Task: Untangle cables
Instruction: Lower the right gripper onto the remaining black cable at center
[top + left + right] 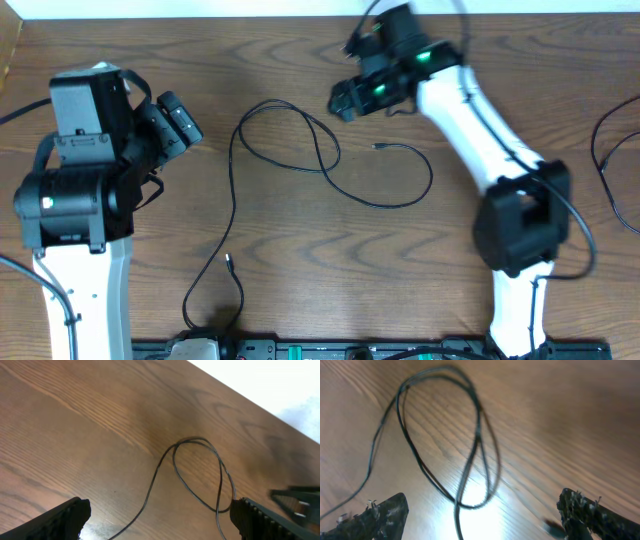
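Note:
A thin black cable (290, 160) lies on the wooden table in long loose loops, one loop at top centre, one plug end (379, 147) to the right and another (228, 258) lower down. My left gripper (182, 120) is open and empty, left of the loop. The left wrist view shows the loop (200, 475) ahead between the open fingers (160, 520). My right gripper (345, 100) is open and empty, just right of the loop. The right wrist view shows the blurred loop (445, 435) between its open fingers (480, 515).
Another thin black cable (605, 150) curves at the right table edge. A rail with electronics (300, 350) runs along the front edge. A white wall or surface (280, 385) lies beyond the table's far edge.

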{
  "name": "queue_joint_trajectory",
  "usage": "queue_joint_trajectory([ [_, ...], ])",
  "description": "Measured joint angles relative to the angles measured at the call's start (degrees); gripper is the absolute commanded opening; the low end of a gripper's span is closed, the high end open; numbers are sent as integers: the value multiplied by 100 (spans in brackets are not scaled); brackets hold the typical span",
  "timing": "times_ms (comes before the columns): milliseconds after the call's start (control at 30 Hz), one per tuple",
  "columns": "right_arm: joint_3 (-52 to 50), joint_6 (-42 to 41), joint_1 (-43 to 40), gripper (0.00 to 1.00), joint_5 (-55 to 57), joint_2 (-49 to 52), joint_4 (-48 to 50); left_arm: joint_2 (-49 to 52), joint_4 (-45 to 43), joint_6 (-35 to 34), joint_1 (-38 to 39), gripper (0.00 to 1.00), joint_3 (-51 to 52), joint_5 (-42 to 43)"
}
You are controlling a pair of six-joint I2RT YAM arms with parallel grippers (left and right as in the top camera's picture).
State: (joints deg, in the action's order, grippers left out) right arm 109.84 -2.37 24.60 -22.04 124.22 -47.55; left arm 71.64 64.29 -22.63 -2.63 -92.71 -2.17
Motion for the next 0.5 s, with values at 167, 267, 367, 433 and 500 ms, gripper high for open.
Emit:
queue_joint_trajectory([
  [167, 0, 2, 455, 89, 205, 457, 404, 142, -15, 0, 0, 96, 0, 33],
  [267, 0, 4, 651, 88, 413, 632, 586, 168, -24, 0, 0, 96, 0, 35],
  [367, 0, 4, 831, 87, 734, 800, 680, 170, -35, 0, 0, 96, 0, 35],
  [433, 0, 4, 938, 85, 990, 874, 691, 170, -37, 0, 0, 96, -2, 37],
  [500, 0, 4, 1051, 84, 1270, 933, 695, 170, -42, 0, 0, 96, 0, 35],
])
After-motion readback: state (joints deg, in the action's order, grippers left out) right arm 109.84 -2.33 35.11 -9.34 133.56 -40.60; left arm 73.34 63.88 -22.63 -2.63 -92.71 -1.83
